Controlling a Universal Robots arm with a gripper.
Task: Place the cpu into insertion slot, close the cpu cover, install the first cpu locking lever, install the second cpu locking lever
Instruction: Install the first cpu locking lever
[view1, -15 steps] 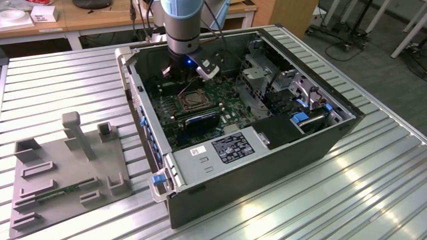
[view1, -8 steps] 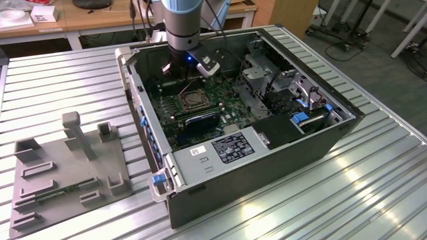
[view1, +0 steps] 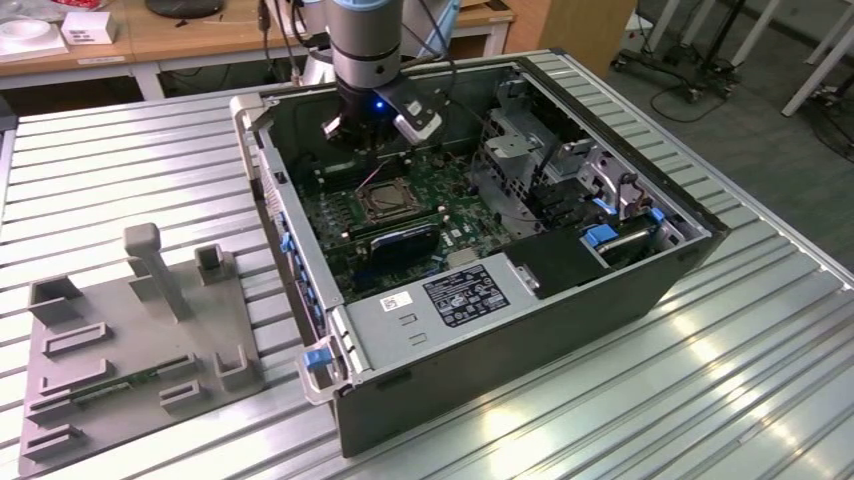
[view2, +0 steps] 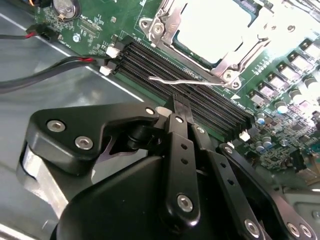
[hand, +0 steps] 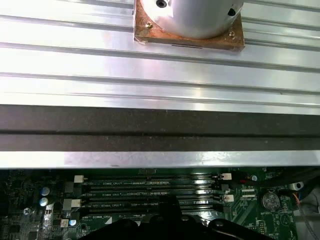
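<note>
Fingers (view2: 181, 107) together beside locking lever (view2: 192, 80) — cpu (view2: 212, 27) in insertion slot (view1: 384, 200), cpu cover (view2: 169, 31) down.

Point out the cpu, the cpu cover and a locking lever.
cpu (view2: 215, 27), second wrist view: middle of its metal top.
cpu cover (view2: 167, 27), second wrist view: frame edge beside the chip.
locking lever (view2: 190, 81), second wrist view: its thin wire shaft.

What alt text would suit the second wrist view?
The black tool hangs low over the memory slots, close to a thin lever. Beyond, the cpu lies framed by the cover on the green board.
</note>
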